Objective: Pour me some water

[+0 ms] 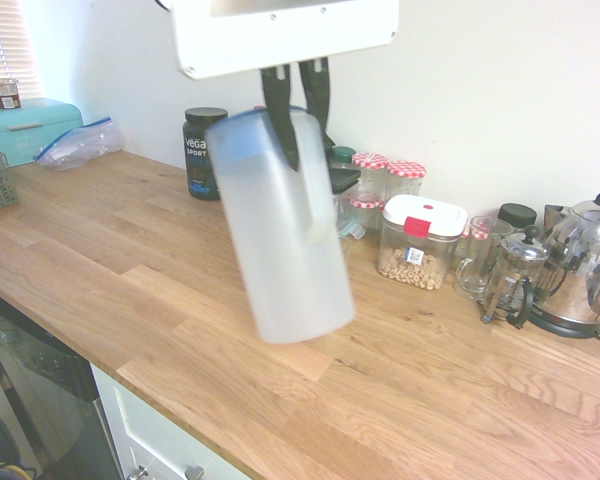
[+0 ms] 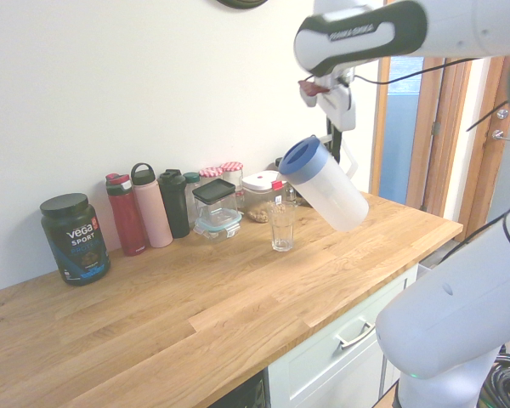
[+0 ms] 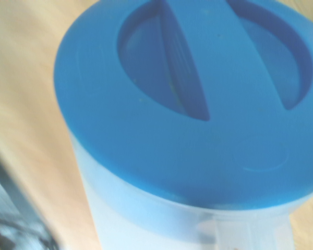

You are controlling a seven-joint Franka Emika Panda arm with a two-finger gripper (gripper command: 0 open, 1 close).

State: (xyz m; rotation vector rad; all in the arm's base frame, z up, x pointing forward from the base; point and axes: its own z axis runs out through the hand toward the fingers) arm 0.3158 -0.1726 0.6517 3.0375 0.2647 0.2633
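- One pitcher (image 1: 280,240) being counted; it is hanging in the air above the wooden counter (image 2: 195,310), near the drinking glass.
- One gripper (image 1: 308,150) being noted, clenching the pitcher by its handle (image 1: 318,205).
- One drinking glass (image 2: 282,226) standing upright on the counter, apart from the pitcher.
- Three tall bottles standing in a row: red bottle (image 2: 126,216), pink bottle (image 2: 152,208), dark bottle (image 2: 174,204).
- One Vega tub (image 2: 75,240) standing at the end of that row.
- One clear container with a white lid (image 1: 418,245) holding small tan pieces.
- One black-lidded container (image 2: 216,197) sitting just beside the bottles, a teal-rimmed container (image 2: 218,223) showing by its base.
- Jars with red-checked lids (image 1: 404,170): at least two showing; exact count being hidden by overlap.
- One kettle (image 1: 578,265), one French press (image 1: 516,275) and one glass mug (image 1: 476,262) standing close together.
- One teal box (image 1: 28,128) and one plastic bag (image 1: 80,143) lying near the far wall.
- Pitcher appearance: body looking frosted, whitish, translucent; lid (image 2: 303,159) showing solid blue, round, with two curved recesses flanking a raised bar in the wrist view.
- Pitcher attitude: tilting, its base swinging out sideways from under the lid; liquid level being impossible to tell.
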